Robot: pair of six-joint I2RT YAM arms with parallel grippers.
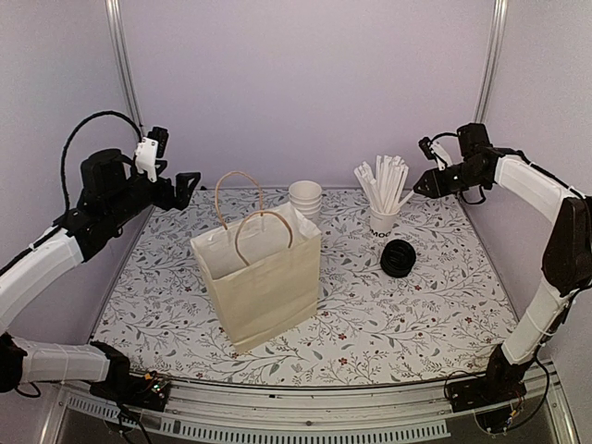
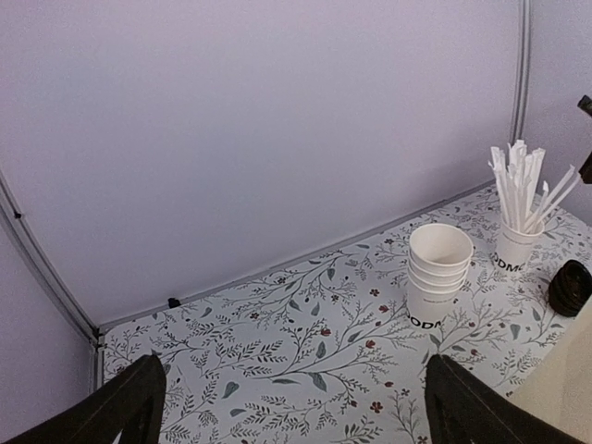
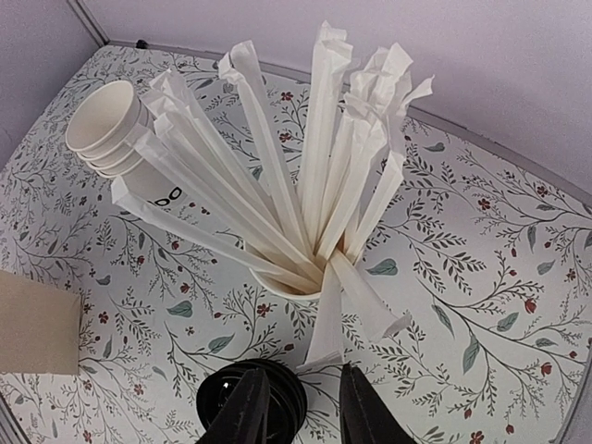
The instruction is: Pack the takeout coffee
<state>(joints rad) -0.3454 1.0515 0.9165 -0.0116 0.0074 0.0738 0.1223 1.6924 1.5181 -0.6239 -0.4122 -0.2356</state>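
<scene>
A stack of small white paper cups (image 1: 305,198) with black lettering stands open-topped at the back middle of the table, with no lids on. It also shows in the left wrist view (image 2: 437,274) and the right wrist view (image 3: 107,127). A stack of round black lids (image 1: 399,258) lies to the right, also in the right wrist view (image 3: 215,403). My left gripper (image 1: 188,187) hangs open and empty in the air at the back left, far from the cups; its fingers (image 2: 129,407) stand wide apart. My right gripper (image 1: 425,182) is open and empty, above the straw cup; its fingers (image 3: 361,407) show.
A tall cream paper bag (image 1: 262,279) with loop handles stands open in the middle. A white cup of wrapped straws (image 1: 383,196) stands right of the cup stack (image 3: 305,194). Pale lilac walls close the back and sides.
</scene>
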